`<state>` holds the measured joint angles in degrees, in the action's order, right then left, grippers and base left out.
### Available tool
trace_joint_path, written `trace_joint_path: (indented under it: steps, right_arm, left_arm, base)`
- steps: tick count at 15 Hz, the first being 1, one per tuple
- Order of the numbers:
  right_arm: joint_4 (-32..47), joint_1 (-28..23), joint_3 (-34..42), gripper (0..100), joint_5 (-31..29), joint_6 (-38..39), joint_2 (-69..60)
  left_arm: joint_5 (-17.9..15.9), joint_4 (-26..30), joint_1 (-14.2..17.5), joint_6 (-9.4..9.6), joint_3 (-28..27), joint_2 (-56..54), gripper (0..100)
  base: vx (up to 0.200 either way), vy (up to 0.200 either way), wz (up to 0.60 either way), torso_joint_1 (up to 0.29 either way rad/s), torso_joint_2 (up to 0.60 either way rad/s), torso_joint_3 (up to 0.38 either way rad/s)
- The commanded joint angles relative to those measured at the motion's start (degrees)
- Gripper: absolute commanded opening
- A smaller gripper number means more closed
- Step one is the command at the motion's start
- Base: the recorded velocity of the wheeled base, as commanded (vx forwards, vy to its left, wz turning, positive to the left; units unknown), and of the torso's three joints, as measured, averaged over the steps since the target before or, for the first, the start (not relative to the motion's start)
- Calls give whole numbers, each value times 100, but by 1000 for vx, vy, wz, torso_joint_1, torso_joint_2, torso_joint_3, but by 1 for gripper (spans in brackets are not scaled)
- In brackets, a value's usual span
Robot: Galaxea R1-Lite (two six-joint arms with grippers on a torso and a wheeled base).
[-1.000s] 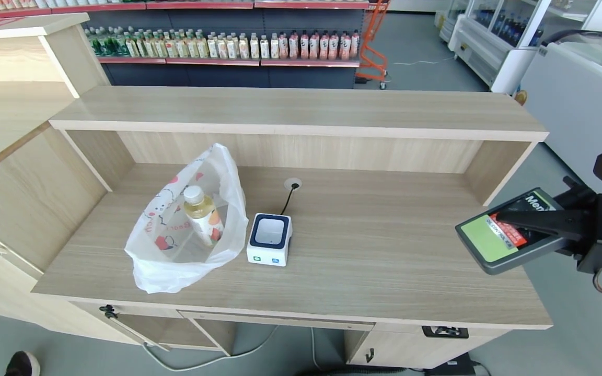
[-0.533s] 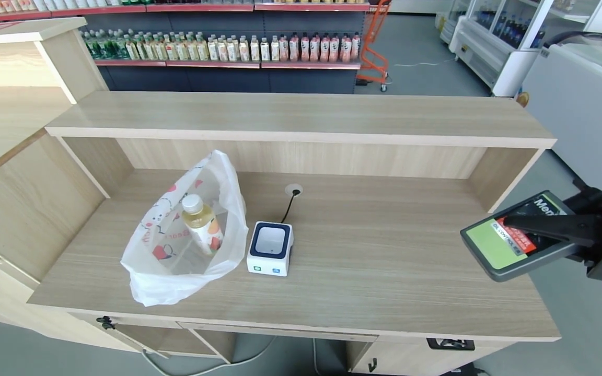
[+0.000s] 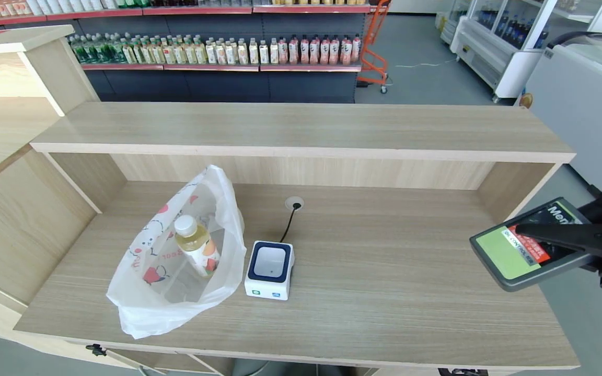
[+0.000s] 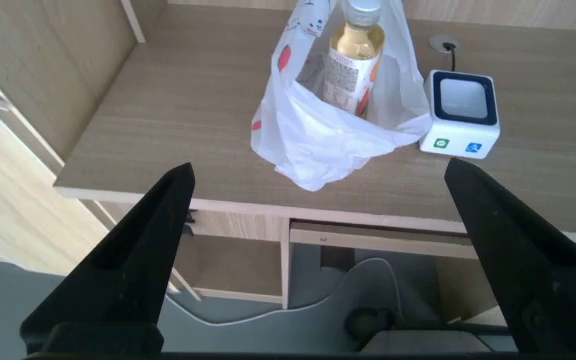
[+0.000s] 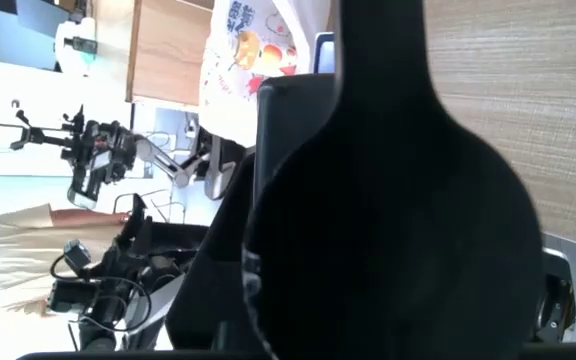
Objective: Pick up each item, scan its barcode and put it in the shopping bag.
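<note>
My right gripper is shut on a dark box with a green and red label. It holds the box flat in the air at the counter's right end. A white shopping bag stands open on the left of the counter, with a capped bottle of yellow drink upright inside it. Just right of the bag sits the white barcode scanner, window facing up. My left gripper is open, fingers wide apart, off the counter's front edge before the bag and scanner.
A raised wooden ledge runs along the counter's back, with side walls at both ends. The scanner's black cable leads into a hole in the counter. Store shelves with bottles stand behind, freezers to the right.
The whole head picture has shifted, so the camera moved. My right gripper still holds the box at the counter's right end. Bag, bottle and scanner stay put.
</note>
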<state>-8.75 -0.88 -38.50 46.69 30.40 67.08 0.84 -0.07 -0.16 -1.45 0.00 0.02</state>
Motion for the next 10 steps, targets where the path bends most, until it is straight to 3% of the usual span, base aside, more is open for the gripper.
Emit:
trace_joint_path:
  steps: [1, 5, 10]
  right_arm:
    - [-4, 9, 9, 0, 7, -8, -11]
    - [5, 9, 35, 0, -11, -272, 244]
    - [-56, 44, 70, 0, -652, -2197, 1413]
  left_arm:
    - [13, -1, -11, 4, 0, -2, 100]
    - [4, 7, -11, 57, 0, -2, 100]
    - [-5, 7, -11, 84, 0, -2, 100]
  base:
    - [0, 200, 0, 7, 2, 7]
    - [0, 200, 0, 5, 7, 4]
    - [0, 0, 0, 0, 0, 0]
